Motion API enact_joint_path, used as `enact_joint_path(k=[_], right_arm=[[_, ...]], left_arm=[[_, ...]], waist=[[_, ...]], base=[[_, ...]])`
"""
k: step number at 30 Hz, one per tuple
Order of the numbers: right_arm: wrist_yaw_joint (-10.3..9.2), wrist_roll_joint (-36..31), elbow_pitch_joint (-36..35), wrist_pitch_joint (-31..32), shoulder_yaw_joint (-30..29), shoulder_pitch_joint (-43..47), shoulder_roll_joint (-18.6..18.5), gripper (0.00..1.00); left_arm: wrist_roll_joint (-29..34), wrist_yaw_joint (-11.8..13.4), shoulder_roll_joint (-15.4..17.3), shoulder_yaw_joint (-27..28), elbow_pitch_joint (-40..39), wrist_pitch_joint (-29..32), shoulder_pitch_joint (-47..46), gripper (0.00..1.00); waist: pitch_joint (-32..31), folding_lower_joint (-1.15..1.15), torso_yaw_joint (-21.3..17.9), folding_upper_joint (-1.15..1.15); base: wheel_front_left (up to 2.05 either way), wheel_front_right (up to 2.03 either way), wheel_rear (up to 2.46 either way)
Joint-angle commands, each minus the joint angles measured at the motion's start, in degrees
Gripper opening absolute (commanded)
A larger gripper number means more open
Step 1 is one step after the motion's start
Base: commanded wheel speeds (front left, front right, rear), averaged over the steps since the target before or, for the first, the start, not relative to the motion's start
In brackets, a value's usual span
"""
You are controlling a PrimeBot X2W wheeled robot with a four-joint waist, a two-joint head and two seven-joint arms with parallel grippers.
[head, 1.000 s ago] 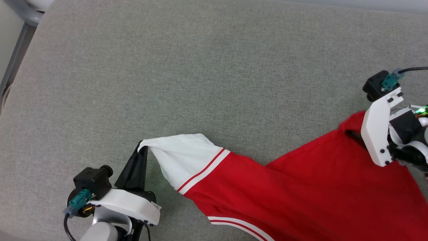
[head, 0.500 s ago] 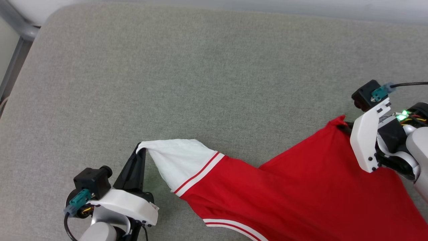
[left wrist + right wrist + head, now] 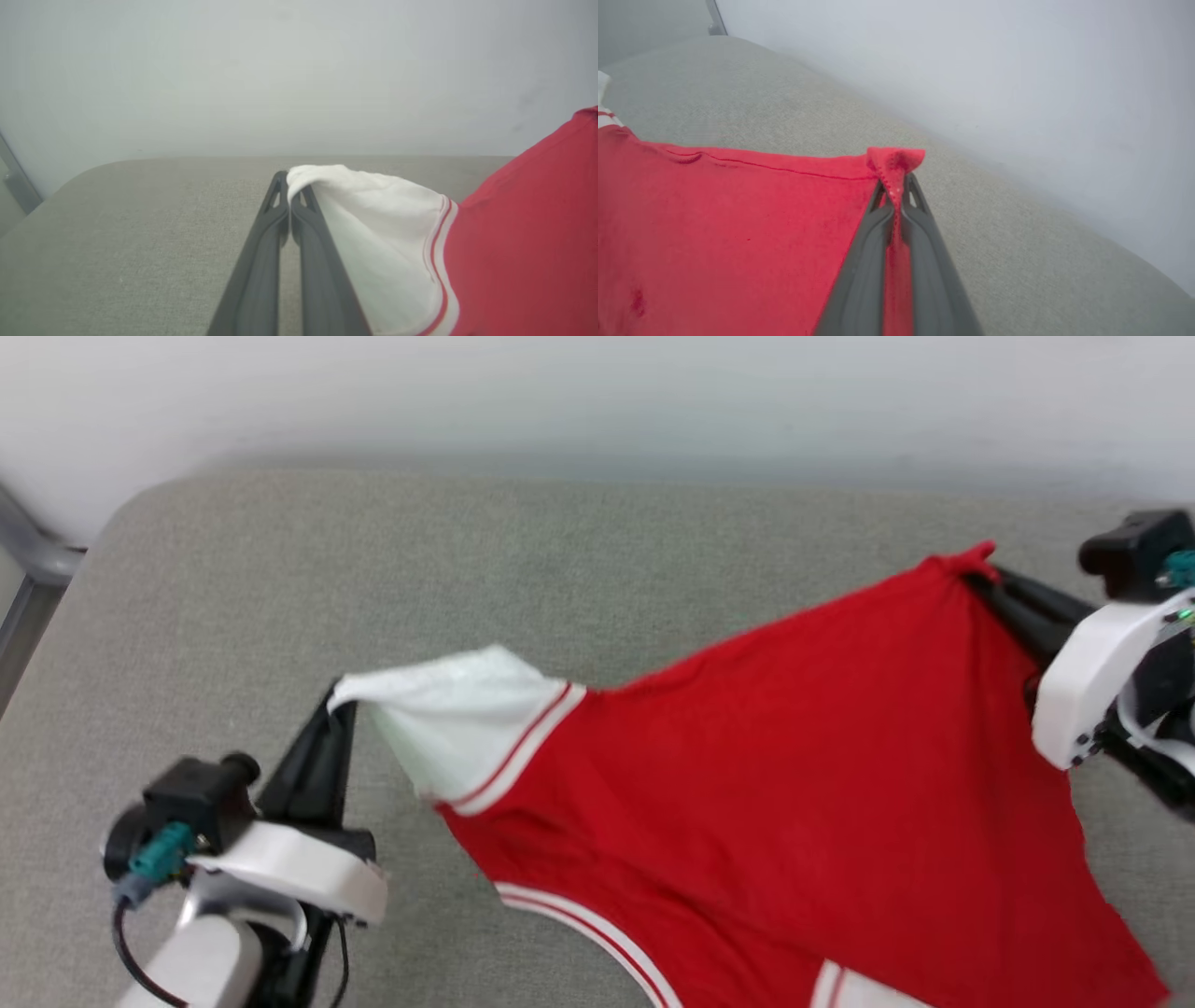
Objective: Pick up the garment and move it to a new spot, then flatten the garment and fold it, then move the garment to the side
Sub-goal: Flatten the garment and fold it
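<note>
**Ann:** Where is the shirt?

**Ben:** The shirt (image 3: pixel 794 784) is up over the grey pad (image 3: pixel 280 569). It is spread out between the two grippers. It is red with a white sleeve (image 3: pixel 457 728). The sleeve has red and white stripes (image 3: pixel 518 747) where it meets the red part.

**Ann:** Does it touch the pad?

**Ben:** The top edge is off the pad. The low part runs out of the head view, so I cannot tell if it touches down there.

**Ann:** What does the left gripper do?

**Ben:** The left gripper (image 3: pixel 338 695) is over the left side of the pad. Its two dark fingers are pressed together on the tip of the white sleeve. The sleeve hangs from the tips, on the side where the red cloth is.

**Ann:** And the right one?

**Ben:** The right gripper (image 3: pixel 976 574) is over the right side of the pad, nearer the back edge. Its fingers are pinched tight on a red corner (image 3: pixel 896 161) of the shirt. A bit of cloth pokes out past the tips, and a strip of red runs down between the fingers.

**Ann:** What is around the pad?

**Ben:** A pale wall (image 3: pixel 597 392) stands just past the back edge of the pad. A grey metal bar (image 3: pixel 37 555) is beside the pad's back left corner.
</note>
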Motion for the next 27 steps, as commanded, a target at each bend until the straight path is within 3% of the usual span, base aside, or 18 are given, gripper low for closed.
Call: enact_joint_path(k=[1,6,13,20,27], right_arm=[[-0.09,-0.6,-1.3,-1.0,-1.7,0.9,-0.5,0.0],[-0.09,-2.5,-5.5,-2.5,-7.5,1.3,-1.1,0.0],[-0.09,-6.4,-14.5,0.4,-16.9,1.6,0.4,0.0],[-0.09,-8.9,-21.5,5.6,-23.9,-1.5,2.9,0.0],[-0.09,-10.1,-24.0,9.3,-27.7,-6.3,4.8,0.0]], left_arm=[[0.6,0.3,0.8,0.4,-1.3,0.6,-1.8,0.0],[1.9,0.4,2.7,1.5,-4.6,2.4,-6.9,0.0],[3.7,-1.4,3.8,1.5,-7.4,5.4,-19.5,0.0],[5.5,-4.0,2.9,0.0,-5.9,8.2,-33.7,0.0],[6.3,-6.1,1.4,-0.6,-2.8,9.5,-45.5,0.0]], waist=[[-1.5,0.0,-1.3,0.0],[-2.3,0.0,-2.5,0.0],[-2.7,0.0,-4.0,0.0],[-2.5,0.0,-4.8,0.0],[-0.8,0.0,-5.2,0.0]], base=[[0.0,0.0,0.0],[0.0,0.0,0.0],[0.0,0.0,0.0],[0.0,0.0,0.0],[0.0,0.0,0.0]])
